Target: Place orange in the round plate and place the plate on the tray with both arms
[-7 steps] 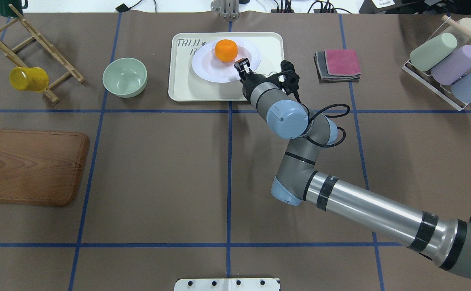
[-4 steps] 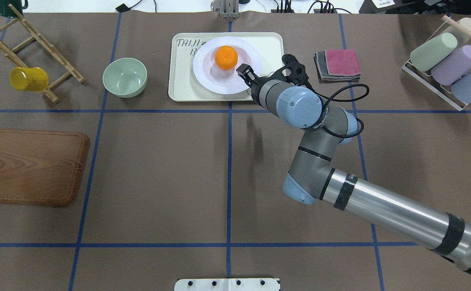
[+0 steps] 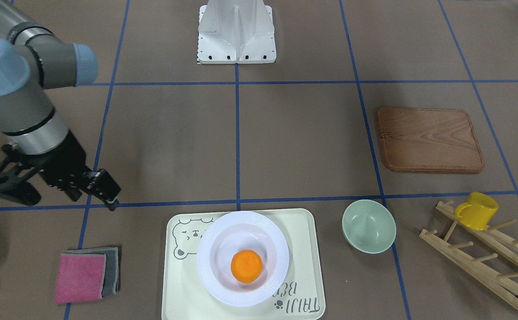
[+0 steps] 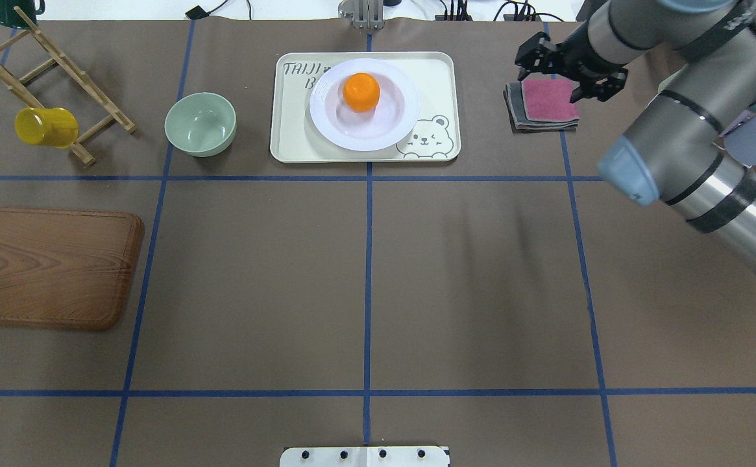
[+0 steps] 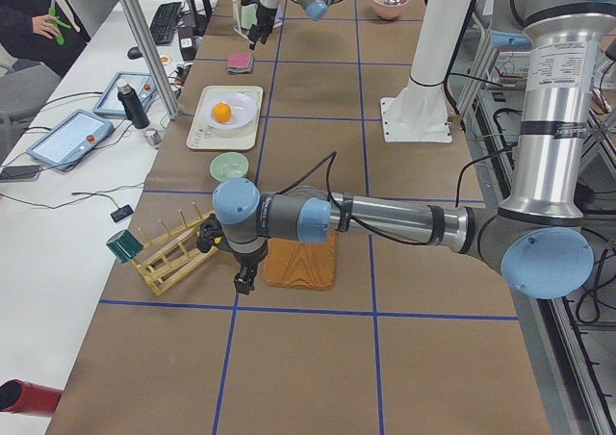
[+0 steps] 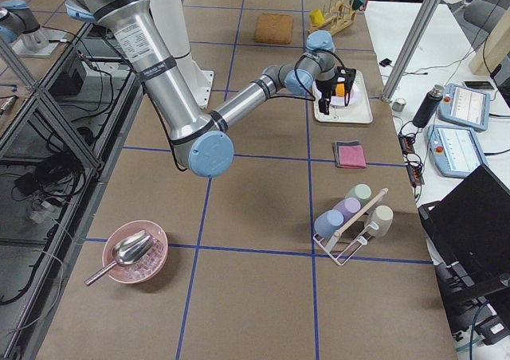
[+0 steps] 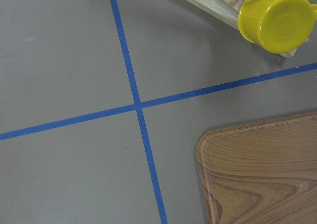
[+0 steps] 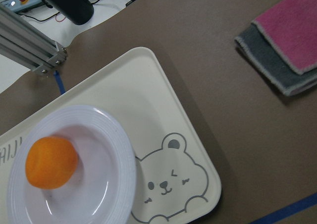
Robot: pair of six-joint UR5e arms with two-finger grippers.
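Observation:
The orange (image 4: 361, 91) lies in the sunken centre of the round plate (image 4: 398, 126), which sits flat on the tray (image 4: 293, 139) at the table's far middle. My right gripper (image 4: 532, 61) hangs open and empty, raised off the table to the right of the tray, near the folded cloths; the front-facing view shows it (image 3: 107, 193) well apart from the plate (image 3: 210, 275). The right wrist view looks down on the orange (image 8: 51, 162) and the tray's bear drawing. My left gripper (image 5: 241, 283) hovers by the wooden board; it is open.
A pale-green bowl (image 4: 200, 124) stands left of the tray. Pink and grey cloths (image 4: 543, 104) lie to its right. A wooden rack holding a yellow mug (image 4: 45, 126) is at the far left, the wooden board (image 4: 50, 267) nearer. A cup rack (image 4: 718, 104) stands far right.
My right gripper let go of the plate's rim and drew back up and to the right. The plate went from tilted to flat on the tray, and the bear drawing is uncovered.

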